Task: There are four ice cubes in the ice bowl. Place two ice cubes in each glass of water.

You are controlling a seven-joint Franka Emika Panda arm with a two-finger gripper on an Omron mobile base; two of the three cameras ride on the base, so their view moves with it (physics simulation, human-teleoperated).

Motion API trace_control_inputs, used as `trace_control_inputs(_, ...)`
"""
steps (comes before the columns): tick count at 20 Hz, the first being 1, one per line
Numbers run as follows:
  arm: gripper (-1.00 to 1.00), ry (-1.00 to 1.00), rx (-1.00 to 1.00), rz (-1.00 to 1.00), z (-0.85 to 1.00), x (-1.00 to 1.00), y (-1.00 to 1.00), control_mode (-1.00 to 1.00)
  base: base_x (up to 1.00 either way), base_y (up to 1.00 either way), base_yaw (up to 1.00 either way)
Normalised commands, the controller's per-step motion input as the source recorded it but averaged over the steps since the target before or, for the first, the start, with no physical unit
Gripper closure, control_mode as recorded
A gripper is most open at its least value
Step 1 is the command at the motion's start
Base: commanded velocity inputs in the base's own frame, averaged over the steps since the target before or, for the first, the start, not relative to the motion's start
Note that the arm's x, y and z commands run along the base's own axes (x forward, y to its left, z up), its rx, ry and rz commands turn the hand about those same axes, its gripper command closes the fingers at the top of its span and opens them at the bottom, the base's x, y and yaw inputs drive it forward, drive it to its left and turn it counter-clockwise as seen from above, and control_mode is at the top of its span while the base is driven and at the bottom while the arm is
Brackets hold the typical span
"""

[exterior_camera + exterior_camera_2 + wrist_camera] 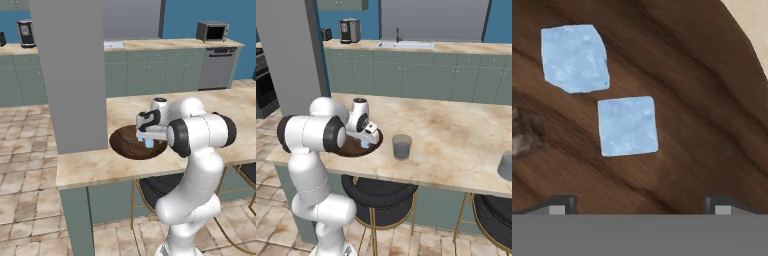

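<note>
- The gripper [640, 204] hangs low over the ice bowl [712, 125], jaws spread wide, holding nothing.
- Just ahead of the fingertips [561, 204] lie two ice cubes: nearer cube [628, 126], farther cube [574, 58], pale blue, frosted, apart.
- One glass of water [401, 146] stands beside the bowl, another [505, 166] well beyond.

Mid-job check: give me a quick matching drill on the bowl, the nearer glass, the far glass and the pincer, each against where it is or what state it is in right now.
Things:
1. ice bowl
2. nearer glass of water
3. far glass of water
4. pincer

Places or states:
A. at the right edge of the right base view
B. open above two ice cubes
C. dark wood, under the hand
D. on the counter just right of the bowl

Pairs: 1-C, 2-D, 3-A, 4-B
</note>
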Motion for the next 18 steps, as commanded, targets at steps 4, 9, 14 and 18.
trace_control_inputs(4, -1.0, 0.0, -0.07, 0.0, -0.36, 0.16, 0.0, -1.0, 0.0, 0.0, 0.0)
trace_control_inputs(9, -1.0, 0.0, -0.04, 0.0, -0.27, 0.21, 0.0, -1.0, 0.0, 0.0, 0.0)
trace_control_inputs(14, -1.0, 0.0, -0.03, 0.0, -0.24, 0.22, 0.0, -1.0, 0.0, 0.0, 0.0)
trace_control_inputs(18, -1.0, 0.0, -0.01, 0.0, -0.21, 0.29, 0.0, -1.0, 0.0, 0.0, 0.0)
